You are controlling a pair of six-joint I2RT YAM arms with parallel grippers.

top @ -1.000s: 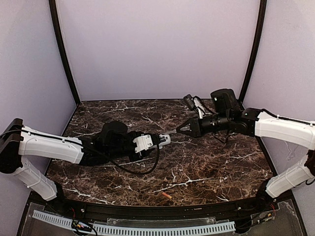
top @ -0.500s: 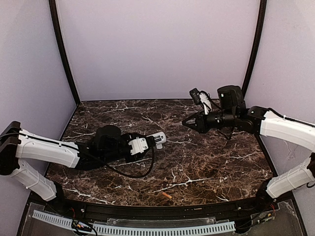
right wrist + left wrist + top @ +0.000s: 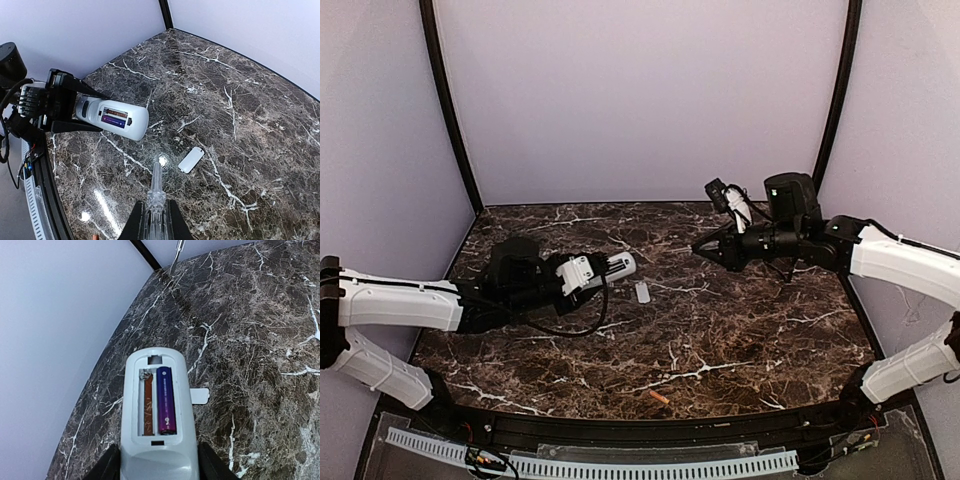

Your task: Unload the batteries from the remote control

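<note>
Nearest, an orange battery (image 3: 659, 398) lies at the 6 o'clock edge of the table (image 3: 740, 330), well apart from both arms. Farther in, toward 10 o'clock, the left claw (image 3: 592, 270) is clamped on the remote control (image 3: 156, 460), its bay open with a purple battery (image 3: 166, 400) in one slot and the other bare; a small white cover (image 3: 642, 292) lies near it. Beyond, at 1 o'clock, the right claw (image 3: 155, 222) pinches a clear pointed pick (image 3: 156, 182)

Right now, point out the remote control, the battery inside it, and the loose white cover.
remote control (image 3: 156, 465), left wrist view, white shell below the compartment.
purple battery (image 3: 166, 400), left wrist view, mid barrel.
white cover (image 3: 191, 160), right wrist view, flat face.
</note>
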